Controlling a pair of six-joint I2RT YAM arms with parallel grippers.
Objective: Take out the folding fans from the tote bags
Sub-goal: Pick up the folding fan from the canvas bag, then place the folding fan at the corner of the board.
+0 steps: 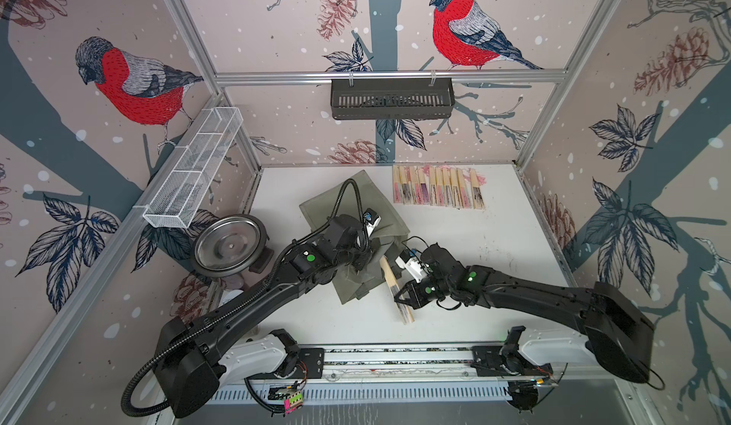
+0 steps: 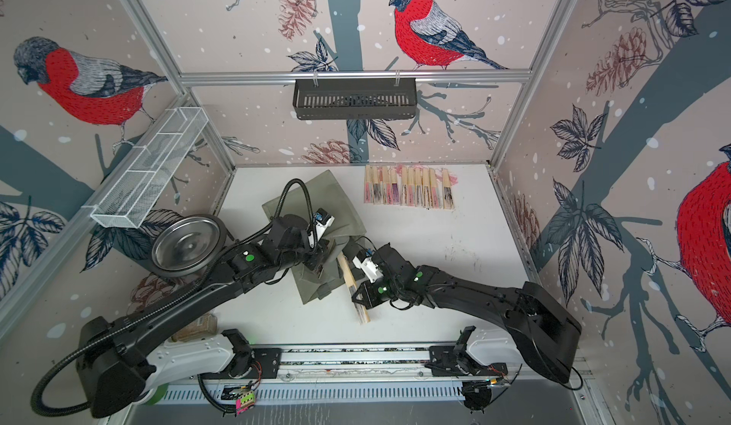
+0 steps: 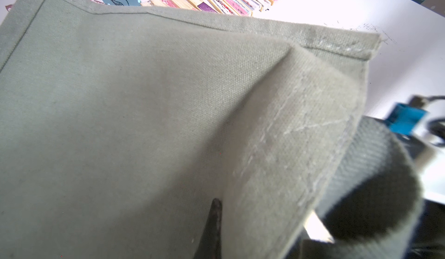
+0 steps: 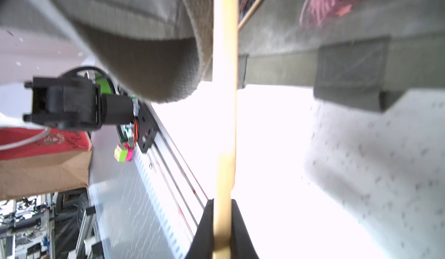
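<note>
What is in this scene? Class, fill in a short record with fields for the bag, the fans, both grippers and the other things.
bag: olive tote bag, crumpled in the middle of the table
left arm: left gripper shut, pinching the bag's fabric
right arm: right gripper shut on one fan at the bag's mouth
taken out: row of fans side by side at the table's far edge
inside: pink tassel shows in the bag's mouth
other: steel dish, mesh tray, black basket

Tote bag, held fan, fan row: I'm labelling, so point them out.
tote bag (image 3: 144, 113): left wrist view, side panel
held fan (image 4: 225, 41): right wrist view, bamboo slat
fan row (image 1: 437, 189): a top view, middle fan
</note>
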